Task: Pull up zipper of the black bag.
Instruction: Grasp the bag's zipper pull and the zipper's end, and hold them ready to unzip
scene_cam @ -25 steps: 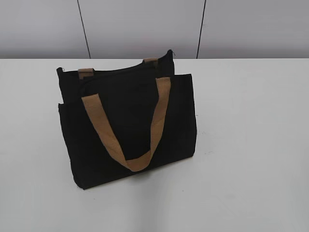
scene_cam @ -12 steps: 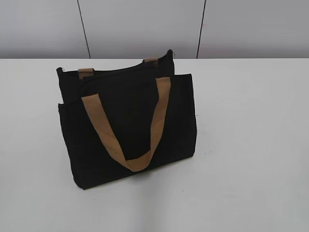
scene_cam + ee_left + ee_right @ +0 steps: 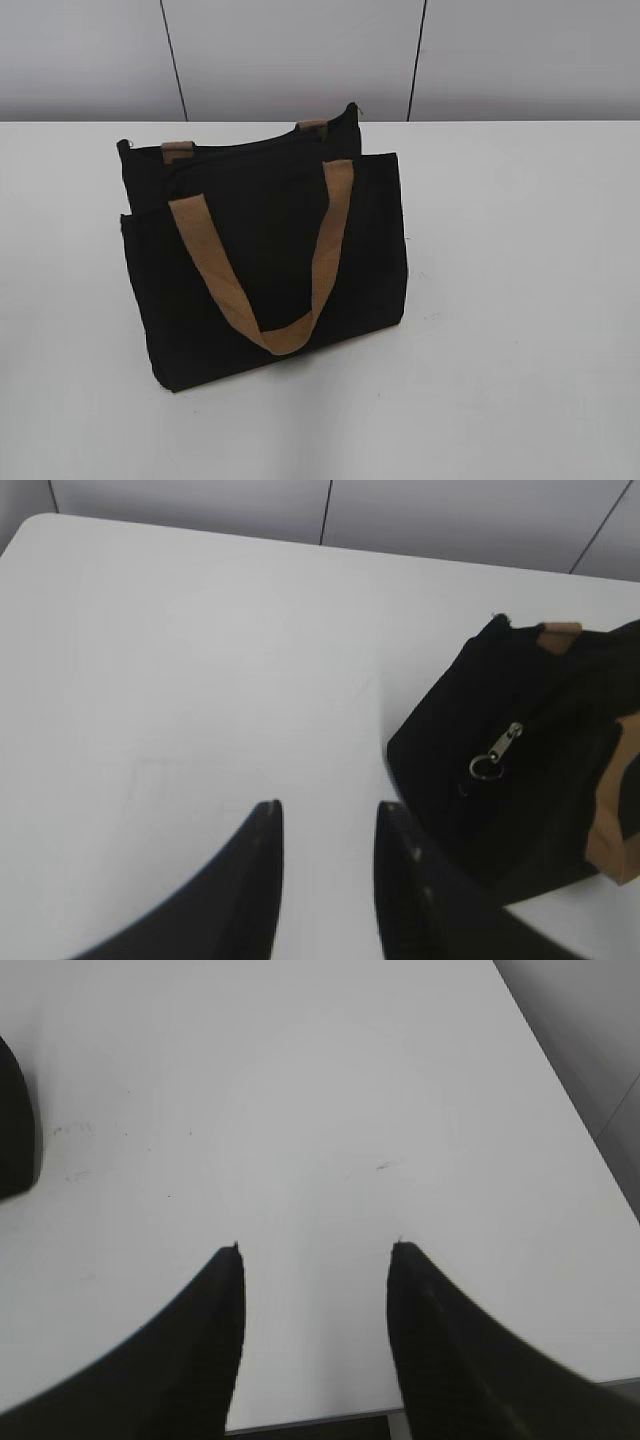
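Observation:
The black bag (image 3: 265, 260) stands upright on the white table, left of the middle, with a tan handle (image 3: 270, 255) hanging down its front. In the left wrist view the bag's end (image 3: 480, 770) shows at the right, with the silver zipper (image 3: 497, 752) pull and ring dangling on it. My left gripper (image 3: 328, 815) is open and empty over bare table, left of the bag. My right gripper (image 3: 315, 1250) is open and empty over bare table near the front edge. Neither gripper shows in the exterior view.
The white table (image 3: 520, 300) spreads around the bag. A grey panelled wall (image 3: 300, 60) stands behind it. In the right wrist view the table's front edge (image 3: 310, 1422) lies just below the fingers, and a corner of the bag (image 3: 15, 1125) shows at the left.

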Robot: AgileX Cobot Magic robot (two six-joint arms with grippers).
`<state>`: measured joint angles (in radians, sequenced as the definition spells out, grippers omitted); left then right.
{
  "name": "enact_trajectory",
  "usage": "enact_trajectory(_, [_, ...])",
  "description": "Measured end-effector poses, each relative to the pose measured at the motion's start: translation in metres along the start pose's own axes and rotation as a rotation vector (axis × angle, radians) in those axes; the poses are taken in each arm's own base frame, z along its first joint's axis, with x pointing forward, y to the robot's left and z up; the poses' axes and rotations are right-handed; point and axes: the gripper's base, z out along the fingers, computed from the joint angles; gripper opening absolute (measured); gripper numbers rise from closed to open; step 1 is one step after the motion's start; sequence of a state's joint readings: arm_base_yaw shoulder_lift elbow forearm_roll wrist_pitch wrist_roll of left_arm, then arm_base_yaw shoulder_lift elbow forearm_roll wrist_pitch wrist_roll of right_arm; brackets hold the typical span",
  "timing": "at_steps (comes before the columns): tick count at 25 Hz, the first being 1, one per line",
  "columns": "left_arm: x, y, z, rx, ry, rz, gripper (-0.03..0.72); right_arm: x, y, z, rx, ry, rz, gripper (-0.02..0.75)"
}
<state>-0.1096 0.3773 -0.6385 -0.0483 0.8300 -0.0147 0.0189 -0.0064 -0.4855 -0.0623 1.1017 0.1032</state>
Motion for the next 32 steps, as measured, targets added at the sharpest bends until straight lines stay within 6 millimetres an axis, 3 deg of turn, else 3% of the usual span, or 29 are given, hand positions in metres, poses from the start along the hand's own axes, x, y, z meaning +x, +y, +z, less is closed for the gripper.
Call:
enact_trajectory(14, [-0.043,-0.015,0.051,0.120,-0.212,0.068,0.239,0.000,0.000,0.000,0.000,0.000,0.000,0.368])
enact_trajectory(21, [-0.051,-0.022,0.084,0.136,-0.246,0.082,0.239,0.000,0.000,0.000,0.000,0.000,0.000,0.368])
enact_trajectory(26, [-0.034,-0.023,0.105,0.138,-0.283,0.062,0.244,0.000,0.000,0.000,0.000,0.000,0.000,0.368])
enact_trajectory(32, [0.011,-0.017,0.120,0.110,-0.285,0.011,0.251,0.000,0.000,0.000,0.000,0.000,0.000,0.368])
